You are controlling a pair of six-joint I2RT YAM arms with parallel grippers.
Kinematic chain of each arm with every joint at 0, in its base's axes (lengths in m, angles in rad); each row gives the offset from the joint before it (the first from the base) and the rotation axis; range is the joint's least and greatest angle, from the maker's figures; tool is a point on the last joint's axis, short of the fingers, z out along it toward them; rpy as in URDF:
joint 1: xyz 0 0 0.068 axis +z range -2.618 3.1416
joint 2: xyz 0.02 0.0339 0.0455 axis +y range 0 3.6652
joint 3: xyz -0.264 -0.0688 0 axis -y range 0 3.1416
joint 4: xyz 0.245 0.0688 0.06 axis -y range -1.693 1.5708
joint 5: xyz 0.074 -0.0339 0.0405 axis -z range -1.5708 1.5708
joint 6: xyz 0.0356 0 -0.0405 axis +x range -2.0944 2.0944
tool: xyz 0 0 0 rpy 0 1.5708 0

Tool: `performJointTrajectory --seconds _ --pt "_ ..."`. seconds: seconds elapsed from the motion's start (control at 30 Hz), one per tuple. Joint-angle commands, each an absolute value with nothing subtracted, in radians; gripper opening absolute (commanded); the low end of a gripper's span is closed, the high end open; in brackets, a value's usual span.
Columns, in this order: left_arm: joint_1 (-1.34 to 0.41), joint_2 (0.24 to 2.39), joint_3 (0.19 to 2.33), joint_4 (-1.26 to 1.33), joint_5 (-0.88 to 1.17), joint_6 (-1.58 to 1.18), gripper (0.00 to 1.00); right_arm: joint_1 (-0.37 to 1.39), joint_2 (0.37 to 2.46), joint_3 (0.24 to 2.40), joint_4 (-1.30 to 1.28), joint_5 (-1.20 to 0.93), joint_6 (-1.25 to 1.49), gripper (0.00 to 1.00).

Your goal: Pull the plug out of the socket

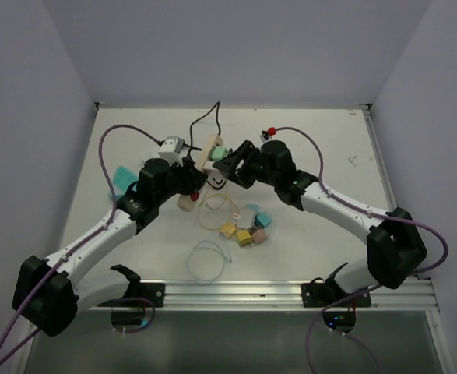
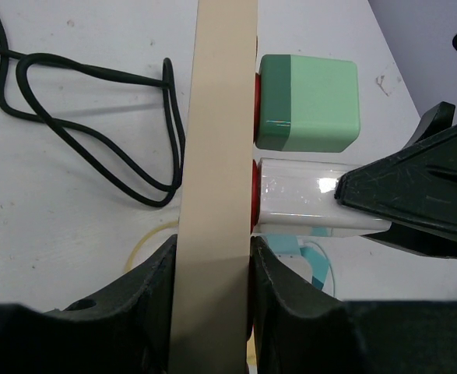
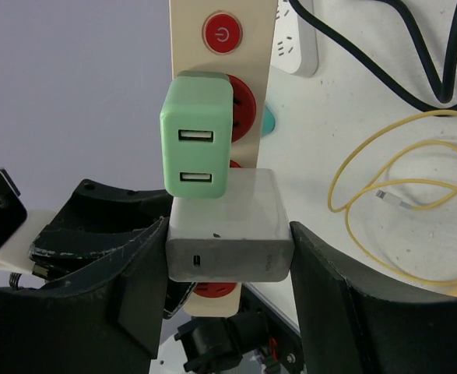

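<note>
While left jaws clamp strip (image 2: pixel 216 156), right jaws grip plug (image 3: pixel 228 234), prongs hidden

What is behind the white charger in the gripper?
A red socket on the beige power strip peeks out behind the white charger. Its prongs and most of the socket are covered.

Cannot see the prongs of the white plug (image 2: pixel 298 204), buried in the power strip (image 2: pixel 216 140). Loses that strip past top and bottom edges of the left wrist view. From above, barely shows the plug beneath the right claw (image 1: pixel 224 170).
</note>
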State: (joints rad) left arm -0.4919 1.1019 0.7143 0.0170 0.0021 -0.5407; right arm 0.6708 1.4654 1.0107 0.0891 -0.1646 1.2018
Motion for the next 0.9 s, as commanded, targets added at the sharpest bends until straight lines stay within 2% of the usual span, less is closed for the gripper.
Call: performJointTrajectory --seconds 0.0,0.5,0.87 --pt "-0.377 1.126 0.735 -0.072 -0.604 -0.537 0.0 0.601 1.302 0.962 -0.031 -0.247 1.152 0.0" --pt "-0.359 1.184 0.784 -0.161 -0.687 -0.586 0.0 0.554 1.232 0.98 -0.113 -0.302 1.123 0.0" --pt "-0.357 1.177 0.827 -0.127 -0.709 -0.526 0.0 0.534 1.192 0.982 -0.156 -0.285 1.094 0.0"
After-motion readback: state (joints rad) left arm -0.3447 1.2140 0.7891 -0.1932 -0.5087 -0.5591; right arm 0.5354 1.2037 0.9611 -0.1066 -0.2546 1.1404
